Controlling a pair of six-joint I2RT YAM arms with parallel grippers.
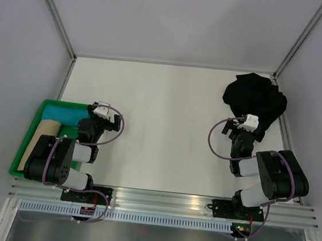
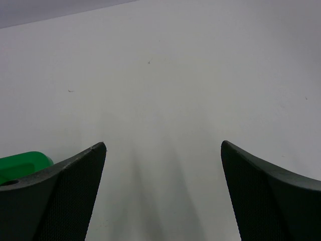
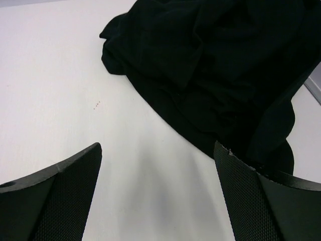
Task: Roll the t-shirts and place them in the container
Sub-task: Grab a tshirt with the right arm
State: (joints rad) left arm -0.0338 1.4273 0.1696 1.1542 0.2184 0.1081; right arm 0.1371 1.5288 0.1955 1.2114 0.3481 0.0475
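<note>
A black t-shirt (image 1: 254,97) lies in a crumpled heap at the table's far right; it fills the upper right of the right wrist view (image 3: 215,65). My right gripper (image 1: 234,127) is open and empty just in front of the heap, its right finger close to the cloth's near edge (image 3: 158,150). A tan roll (image 1: 40,136) and a turquoise-blue roll (image 1: 65,112) lie in the green tray (image 1: 22,151) at the left. My left gripper (image 1: 103,112) is open and empty over bare table (image 2: 163,148) beside the tray.
Metal frame posts (image 1: 54,11) and grey walls bound the white table (image 1: 160,126) at the back and sides. The tray's green corner (image 2: 22,163) shows at the left of the left wrist view. An aluminium rail (image 1: 164,200) runs along the near edge.
</note>
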